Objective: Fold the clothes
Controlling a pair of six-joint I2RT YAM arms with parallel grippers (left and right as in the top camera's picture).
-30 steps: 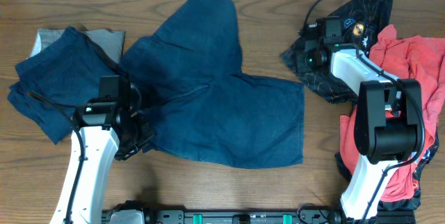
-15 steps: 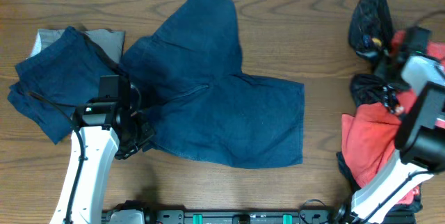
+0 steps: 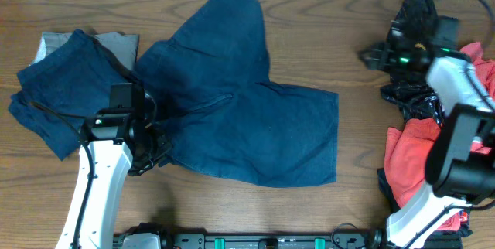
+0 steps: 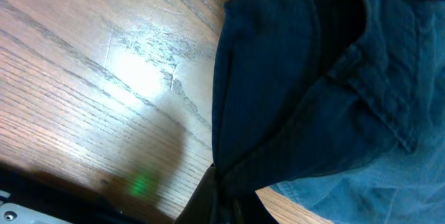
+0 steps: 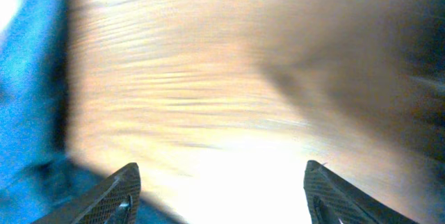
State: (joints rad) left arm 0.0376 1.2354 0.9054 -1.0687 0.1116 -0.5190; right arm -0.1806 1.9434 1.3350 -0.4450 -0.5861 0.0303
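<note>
Blue denim shorts (image 3: 247, 117) lie spread across the middle of the tabletop (image 3: 325, 48). The left jaws appear clamped on the shorts' near-left edge. The right jaws hang wide open and empty above bare wood at far right, beside a red-and-black clothes pile (image 3: 425, 148).
</note>
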